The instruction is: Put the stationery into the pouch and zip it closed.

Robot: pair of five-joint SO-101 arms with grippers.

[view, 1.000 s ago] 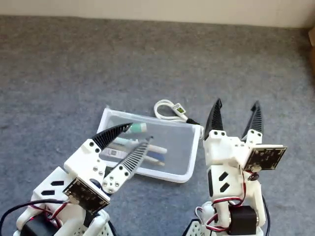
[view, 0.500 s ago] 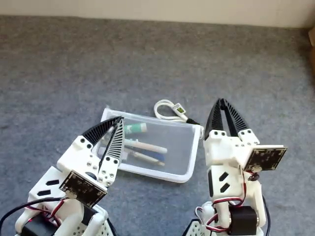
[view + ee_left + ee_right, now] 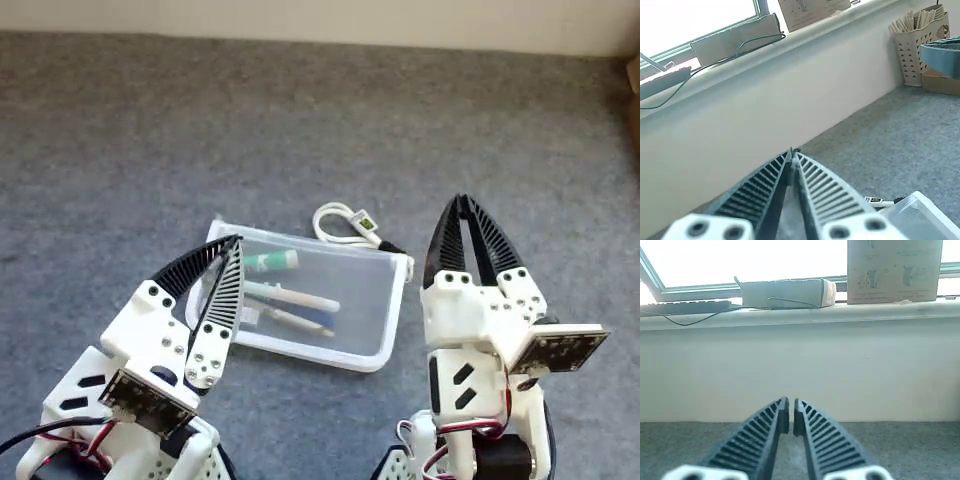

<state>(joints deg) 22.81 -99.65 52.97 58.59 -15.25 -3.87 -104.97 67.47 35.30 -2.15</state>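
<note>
High view has the left jaws pressed together and empty, tips over one end of the pouch. The right jaws, all but together and holding nothing, hang just beside its opposite end. The stationery lies inside the clear pouch, which rests flat on the grey surface, with a white cord loop at its far corner. Loading looks complete, but no zipping is under way. Whether the zip is fully closed cannot be told. If not, one arm should pin the pouch while the other draws the slider along.
</note>
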